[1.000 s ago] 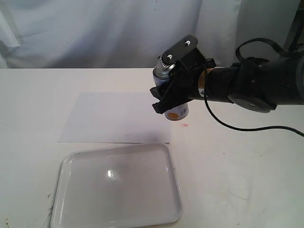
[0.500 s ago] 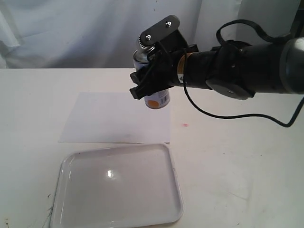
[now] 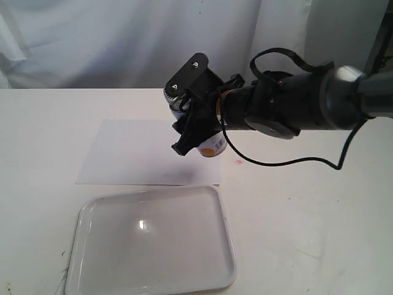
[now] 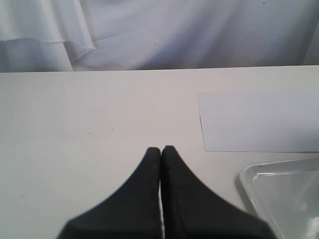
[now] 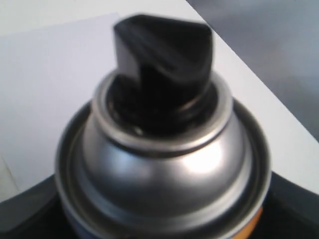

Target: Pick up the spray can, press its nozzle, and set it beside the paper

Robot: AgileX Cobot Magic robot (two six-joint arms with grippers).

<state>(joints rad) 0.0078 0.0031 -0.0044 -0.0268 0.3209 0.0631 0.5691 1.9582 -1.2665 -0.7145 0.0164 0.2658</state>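
Note:
My right gripper (image 3: pixel 195 126) is shut on the spray can (image 3: pixel 212 145) and holds it tilted in the air over the right part of the paper (image 3: pixel 141 153). The can's orange-dotted base shows below the fingers. In the right wrist view the silver shoulder (image 5: pixel 164 174) and the black nozzle (image 5: pixel 162 55) fill the picture, with the paper (image 5: pixel 45 84) behind. My left gripper (image 4: pixel 161 149) is shut and empty, low over bare table, with the paper (image 4: pixel 259 119) off to one side.
A glossy white tray (image 3: pixel 92 270) with a raised rim lies in front of the paper; its corner (image 4: pixel 249 177) shows in the left wrist view. White cloth hangs behind the table. A small pink mark (image 3: pixel 239 161) is on the table right of the paper.
The right arm carried the can leftward from the paper's right edge to over the sheet, rising then dropping a little, and the can has tilted more.

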